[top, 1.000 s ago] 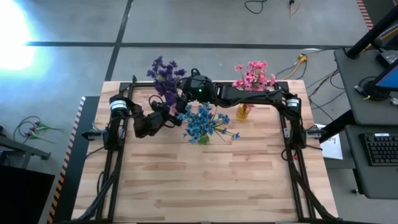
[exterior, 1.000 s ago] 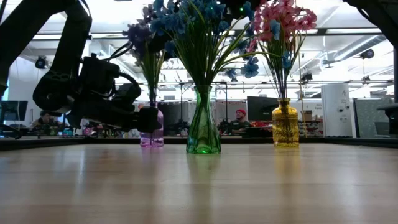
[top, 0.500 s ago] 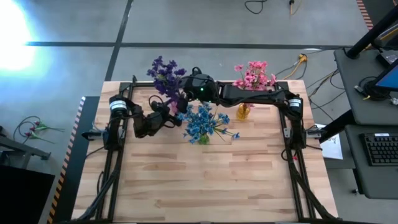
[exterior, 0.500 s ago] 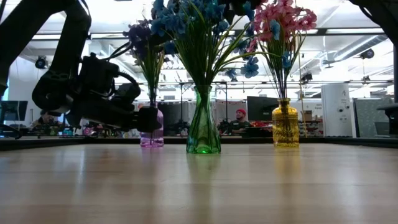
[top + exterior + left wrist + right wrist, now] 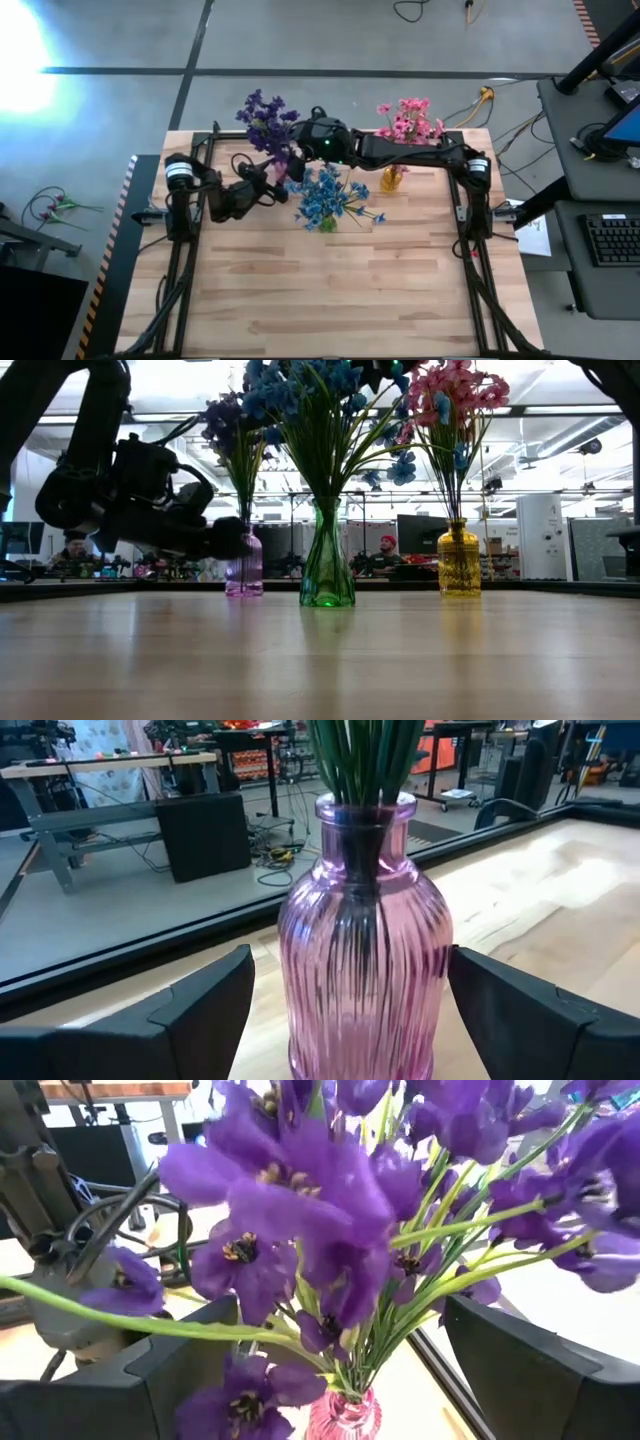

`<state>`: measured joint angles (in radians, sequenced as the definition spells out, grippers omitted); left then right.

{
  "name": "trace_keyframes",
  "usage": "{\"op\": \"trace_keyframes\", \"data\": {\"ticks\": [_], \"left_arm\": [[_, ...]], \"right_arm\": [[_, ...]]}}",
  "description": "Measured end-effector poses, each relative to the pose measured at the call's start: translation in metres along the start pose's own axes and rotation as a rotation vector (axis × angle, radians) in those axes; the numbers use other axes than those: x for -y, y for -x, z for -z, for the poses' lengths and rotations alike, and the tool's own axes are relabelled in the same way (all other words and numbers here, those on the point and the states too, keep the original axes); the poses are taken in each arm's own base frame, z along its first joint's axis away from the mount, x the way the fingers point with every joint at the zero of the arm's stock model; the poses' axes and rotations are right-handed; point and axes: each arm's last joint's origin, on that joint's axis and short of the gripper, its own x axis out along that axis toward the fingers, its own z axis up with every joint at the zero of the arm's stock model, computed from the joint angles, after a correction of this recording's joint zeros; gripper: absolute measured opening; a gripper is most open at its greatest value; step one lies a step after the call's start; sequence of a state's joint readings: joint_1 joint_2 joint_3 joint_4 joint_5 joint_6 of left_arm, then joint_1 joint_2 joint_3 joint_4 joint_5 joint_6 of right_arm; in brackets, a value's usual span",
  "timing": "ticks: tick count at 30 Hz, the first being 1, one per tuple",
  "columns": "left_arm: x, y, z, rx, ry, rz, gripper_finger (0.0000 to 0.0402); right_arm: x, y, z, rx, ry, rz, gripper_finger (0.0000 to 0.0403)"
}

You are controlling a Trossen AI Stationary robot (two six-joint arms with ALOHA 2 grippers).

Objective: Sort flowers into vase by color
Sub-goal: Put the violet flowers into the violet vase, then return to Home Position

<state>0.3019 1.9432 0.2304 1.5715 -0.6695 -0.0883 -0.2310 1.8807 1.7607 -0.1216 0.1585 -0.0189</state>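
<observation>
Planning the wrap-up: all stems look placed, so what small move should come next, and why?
Probably lift the right end effector straight up: it hangs open around the purple flowers, holding nothing, while the left end effector stands open beside the pink vase, apart from the glass.

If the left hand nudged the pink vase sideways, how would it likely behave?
The pink vase looks like ribbed glass, so probably rigid, breakable, and slick against the fingers. Its purple flowers stand tall above a narrow neck, so it may be top-heavy and tip rather than slide on the table. The left hand straddles it, open, without visible contact.
</observation>
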Motion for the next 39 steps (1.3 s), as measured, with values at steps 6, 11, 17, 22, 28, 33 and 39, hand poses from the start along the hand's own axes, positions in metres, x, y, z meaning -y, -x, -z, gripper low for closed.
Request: {"op": "trace_keyframes", "data": {"ticks": [6,11,17,22,28,33,39], "left_arm": [[-0.002,0.003,-0.002,0.004,0.003,0.0,0.0311],[-0.003,0.004,-0.003,0.004,0.003,0.001,0.0311],[-0.004,0.005,-0.003,0.003,0.003,0.001,0.0311],[-0.004,0.005,-0.003,0.003,0.003,0.001,0.0311],[-0.003,0.005,-0.003,0.003,0.002,0.006,0.0311],[-0.004,0.005,-0.003,0.002,0.002,0.007,0.0311],[-0.004,0.006,-0.002,-0.001,0.0,0.008,0.0311]], "right_arm": [[-0.001,0.007,-0.007,0.016,0.0,-0.003,0.0348],[-0.001,0.011,-0.009,0.016,0.004,-0.005,0.0348],[0.001,0.022,-0.016,0.015,0.0,-0.005,0.0348],[0.0,0.032,-0.024,0.033,-0.002,-0.009,0.0348],[0.002,0.042,-0.029,0.022,-0.007,-0.011,0.0348],[0.004,0.057,-0.035,-0.001,-0.016,-0.011,0.0348],[0.003,0.069,-0.039,-0.01,0.001,-0.02,0.0348]]}}
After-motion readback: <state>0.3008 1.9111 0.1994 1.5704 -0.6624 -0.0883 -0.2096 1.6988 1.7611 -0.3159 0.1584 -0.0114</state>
